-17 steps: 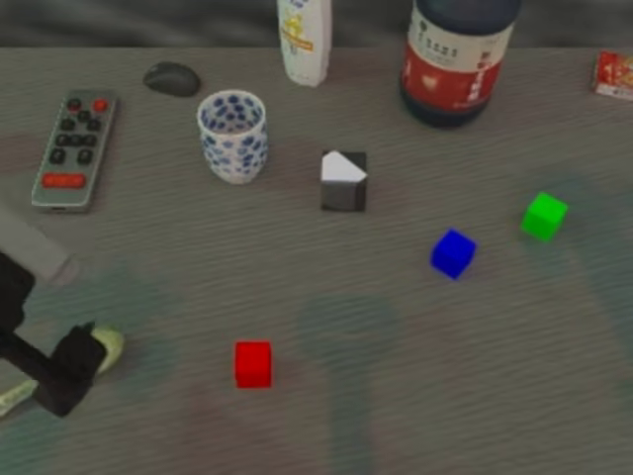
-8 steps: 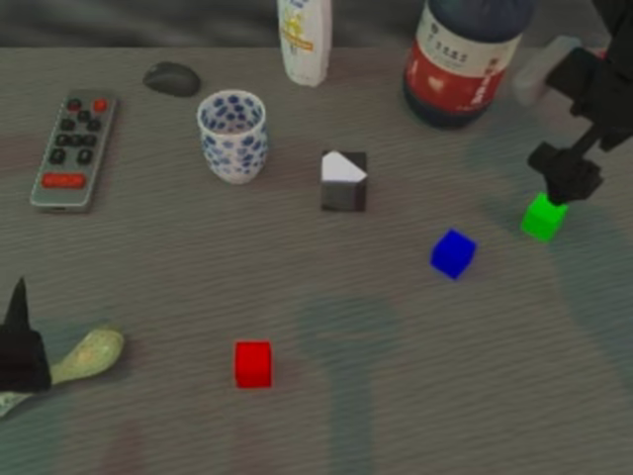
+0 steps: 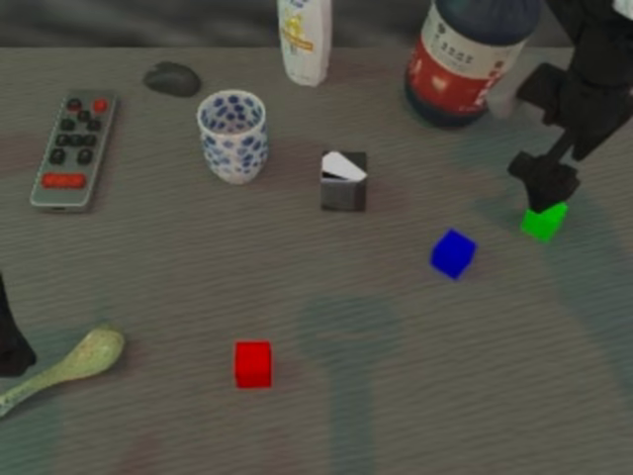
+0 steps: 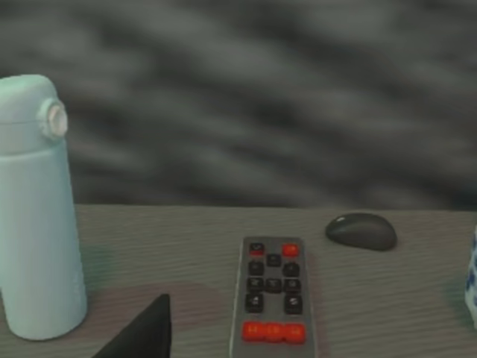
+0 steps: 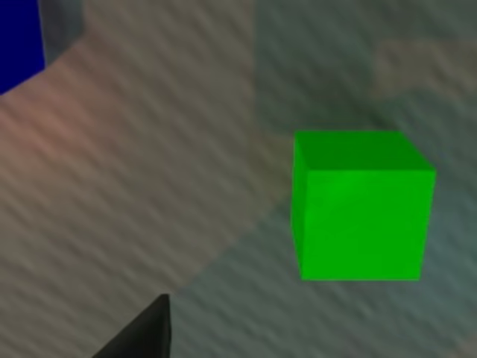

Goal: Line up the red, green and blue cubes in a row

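The green cube (image 3: 545, 222) sits at the table's right, and my right gripper (image 3: 544, 190) hangs open just above it, its tips over the cube's far edge. In the right wrist view the green cube (image 5: 361, 205) lies close ahead, with one dark fingertip (image 5: 153, 328) off to its side and a corner of the blue cube (image 5: 19, 37) beyond. The blue cube (image 3: 453, 253) rests left of the green one. Alone near the front centre stands the red cube (image 3: 252, 364). My left gripper (image 3: 10, 346) is parked at the left edge, open and holding nothing.
At the back stand a white bottle (image 3: 305, 40) and a dark bottle (image 3: 465, 59). A spotted cup (image 3: 233, 134), a grey, black and white block (image 3: 343, 180), a remote (image 3: 74, 148), a mouse (image 3: 171, 77) and a spoon (image 3: 69, 364) lie left and centre.
My right arm came in from the right and lowered over the green cube. The left arm drew back off the spoon to the left edge. No cube has moved.
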Robot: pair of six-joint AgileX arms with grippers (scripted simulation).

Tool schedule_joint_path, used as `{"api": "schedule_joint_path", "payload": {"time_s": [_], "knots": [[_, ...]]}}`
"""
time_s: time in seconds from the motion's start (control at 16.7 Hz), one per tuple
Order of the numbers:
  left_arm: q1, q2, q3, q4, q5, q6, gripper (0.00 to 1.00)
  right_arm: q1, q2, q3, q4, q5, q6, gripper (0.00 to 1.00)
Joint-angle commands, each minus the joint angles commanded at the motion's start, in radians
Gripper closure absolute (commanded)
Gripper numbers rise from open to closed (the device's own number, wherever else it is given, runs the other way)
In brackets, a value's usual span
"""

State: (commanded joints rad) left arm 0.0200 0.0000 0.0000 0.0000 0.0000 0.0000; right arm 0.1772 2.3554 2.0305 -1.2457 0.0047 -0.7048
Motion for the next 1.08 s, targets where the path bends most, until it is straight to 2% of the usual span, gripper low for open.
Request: {"api": "schedule_joint_path", "payload": {"time_s": [0.3,0.66,0.96,1.08], "knots": [[0.0,0.0,0.0,0.0,0.0,0.0,0.0,-0.003,0.003,-0.018,0.019,0.0,-0.001,0.0],[0.0,0.0,0.0,0.0,0.0,0.0,0.0,0.001,0.066,-0.16,0.234,0.001,0.002,0.0],[0.0,0.0,0.0,0.0,0.0,0.0,0.0,0.001,0.079,-0.183,0.262,0.001,0.002,0.0],[0.0,0.0,0.0,0.0,0.0,0.0,0.0,0.001,0.079,-0.183,0.262,0.001,0.002,0.15]]}}
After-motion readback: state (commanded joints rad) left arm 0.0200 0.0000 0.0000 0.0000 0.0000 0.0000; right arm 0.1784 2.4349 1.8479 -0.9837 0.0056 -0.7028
